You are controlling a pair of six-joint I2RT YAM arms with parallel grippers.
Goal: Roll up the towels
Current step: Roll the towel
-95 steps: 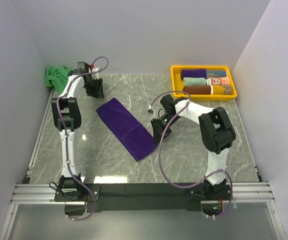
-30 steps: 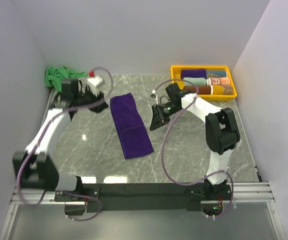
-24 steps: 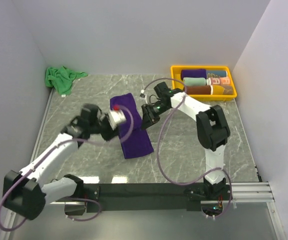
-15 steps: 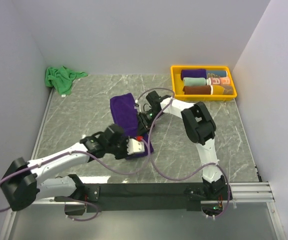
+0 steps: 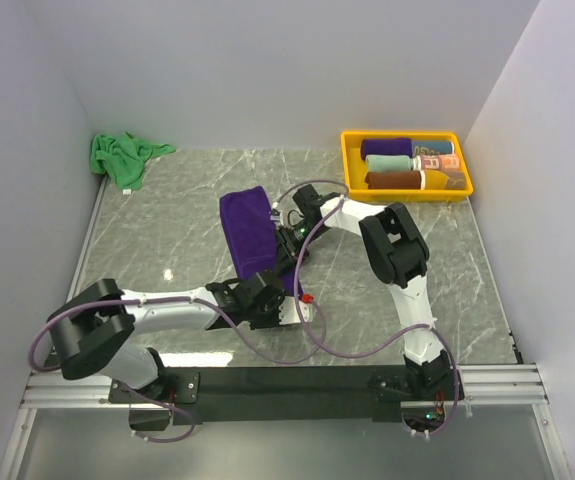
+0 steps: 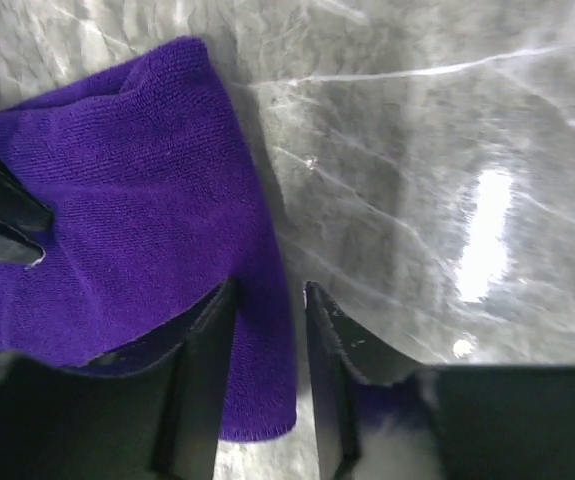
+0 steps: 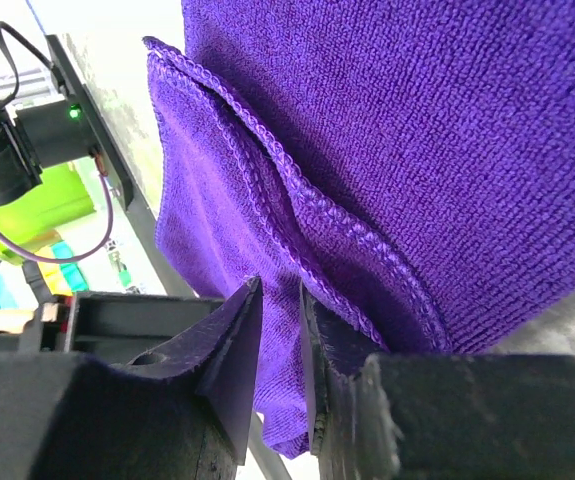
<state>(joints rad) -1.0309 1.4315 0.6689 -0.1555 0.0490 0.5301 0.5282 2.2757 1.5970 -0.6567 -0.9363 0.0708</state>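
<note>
The dark purple towel (image 5: 246,222) lies folded flat at mid-table, running from far left to near right. My left gripper (image 5: 270,306) is at its near end. In the left wrist view the gripper (image 6: 267,300) is narrowly open astride the towel's edge (image 6: 117,190), and a sliver of table shows beside the right finger (image 6: 332,340). My right gripper (image 5: 289,246) is at the towel's right edge. In the right wrist view it (image 7: 280,300) is slightly open astride a lifted layer of the towel (image 7: 387,130). The green towel (image 5: 117,157) lies crumpled in the far left corner.
A yellow tray (image 5: 350,160) with several rolled towels stands at the far right. White walls close in the marble table (image 5: 167,220) on the left, back and right. The two arms meet over the towel's near half, and their cables loop near the front rail.
My left arm has swung from the green towel at the far left down to the purple towel's near end. The purple towel has turned more upright, and my right gripper has moved left onto it.
</note>
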